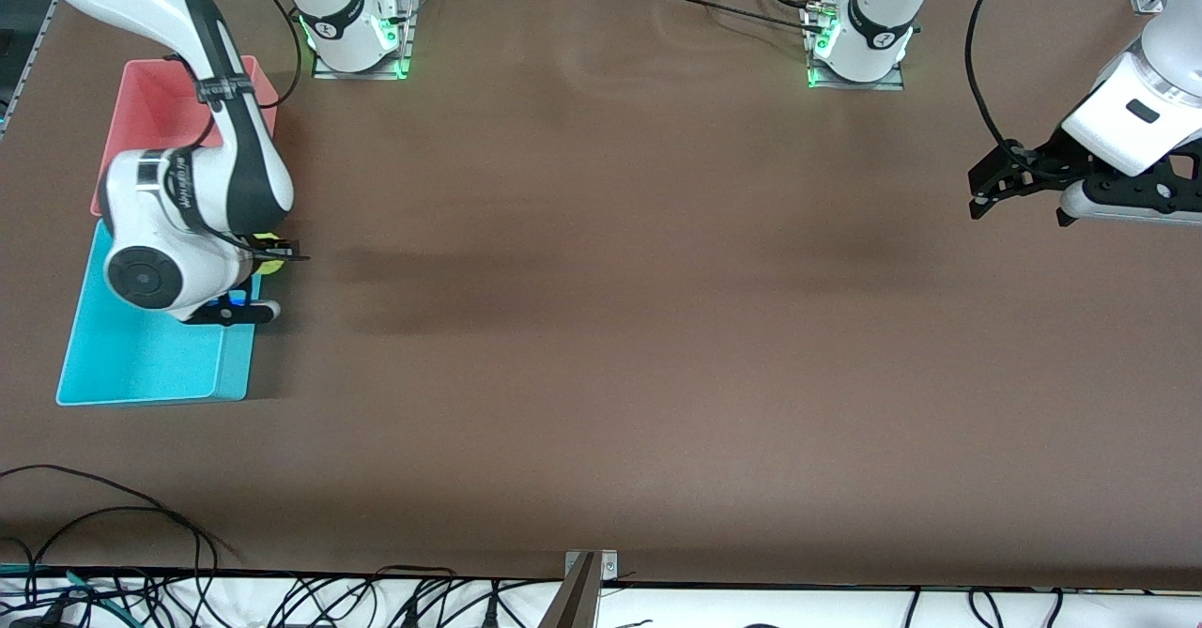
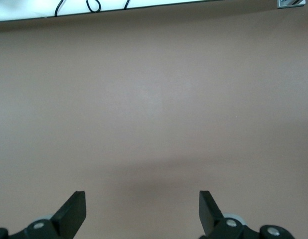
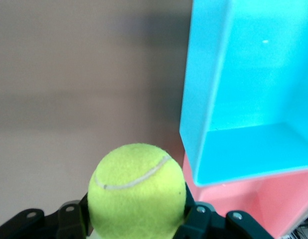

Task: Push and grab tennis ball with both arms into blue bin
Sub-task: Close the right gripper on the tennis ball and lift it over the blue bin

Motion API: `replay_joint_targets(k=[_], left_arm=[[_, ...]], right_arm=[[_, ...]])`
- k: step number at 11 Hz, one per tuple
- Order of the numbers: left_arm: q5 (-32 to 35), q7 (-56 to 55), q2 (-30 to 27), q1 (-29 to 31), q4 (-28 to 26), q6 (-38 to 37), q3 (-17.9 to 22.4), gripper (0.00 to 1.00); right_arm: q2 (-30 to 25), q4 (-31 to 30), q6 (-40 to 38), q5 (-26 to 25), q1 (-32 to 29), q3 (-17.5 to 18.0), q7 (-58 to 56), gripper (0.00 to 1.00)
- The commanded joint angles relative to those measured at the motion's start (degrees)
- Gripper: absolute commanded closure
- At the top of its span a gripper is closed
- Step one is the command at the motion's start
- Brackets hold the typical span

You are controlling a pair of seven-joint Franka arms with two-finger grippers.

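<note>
The right hand [image 3: 136, 226] grips the tennis ball [image 3: 137, 188] just beside the blue bin [image 1: 141, 365] (the left hand [image 1: 1024, 198] waits wide open over the tabletop [image 1: 601, 328]), so the carry over the bin and the drop remain.

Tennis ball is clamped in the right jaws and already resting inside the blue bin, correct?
Not quite. The right gripper is shut on the tennis ball, but the right wrist view shows the ball outside the blue bin, beside its wall, not resting in it.
</note>
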Motion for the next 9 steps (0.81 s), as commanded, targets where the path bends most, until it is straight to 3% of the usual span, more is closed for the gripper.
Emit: replay_joint_targets(k=[1,5,9], left_arm=[[0.64,2.43,-0.17,-0.20,1.35,-1.22,0.63,0.00],[0.72,2.78,-0.08,0.51,2.31,-2.01,0.20,0.00],[0.46,4.80,0.19,0.59,2.85,-3.51,0.64,0.00]], right_arm=[[1.03,4.55,-4.65,-1.05,-2.13,-3.94,-8.19,0.73],[4.18,3.58,-2.36,0.79,-10.56,-4.67,-27.53,0.73],[10.25,3.76,0.98,10.09,-15.41,-4.67,-48.53,0.73]])
